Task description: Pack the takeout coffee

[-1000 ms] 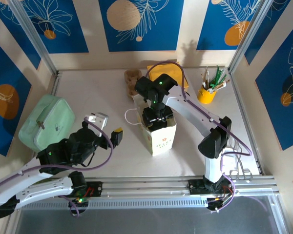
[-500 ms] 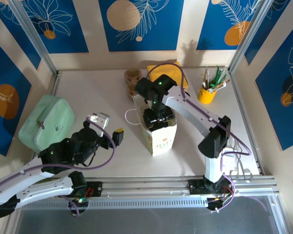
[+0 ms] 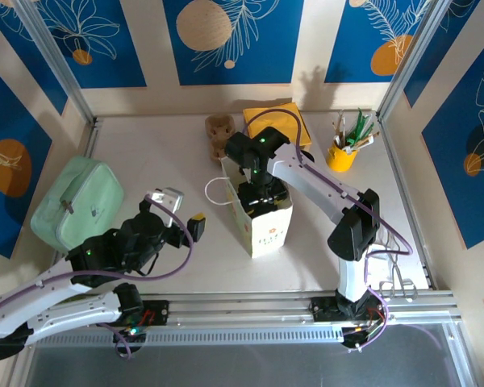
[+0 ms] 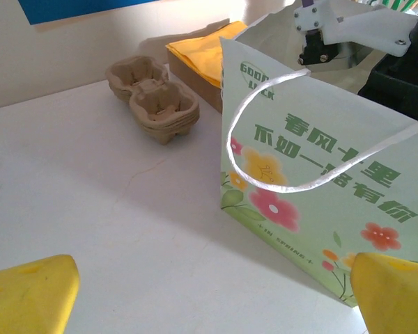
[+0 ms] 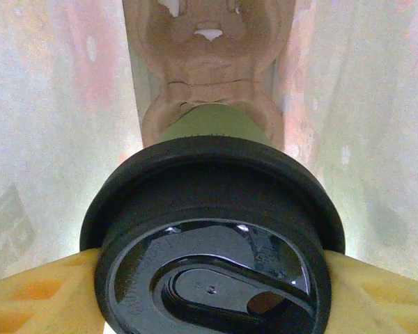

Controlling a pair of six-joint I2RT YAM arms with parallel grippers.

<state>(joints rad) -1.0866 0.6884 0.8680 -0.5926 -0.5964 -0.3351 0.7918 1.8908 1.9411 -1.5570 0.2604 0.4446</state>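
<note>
**Cup down in bag, not yet let go**

Progress: mostly done, by my read. The cup is already inside the bag, w/ the R arm reaching down through the bag's open top in the overhead view. From the R wrist cam, bag walls rise on both sides and a pulp carrier lies on the bag floor. The cup's base sits at or in one of the carrier's rings; can't tell if it's fully seated.

Left to do, prob.: settle the cup upright, release, lift the arm out w/o snagging the bag's handles or tipping it.

Cup vs fingers: R fingers are clamped on the cup from both sides, on the black lid, one pad each side, partly closed to cup width. The cup looks upright and centred between them.

L fingers are spread wide w/ nothing between them, well above the worktop to the left of the bag, apart from it and facing its printed side.
</note>
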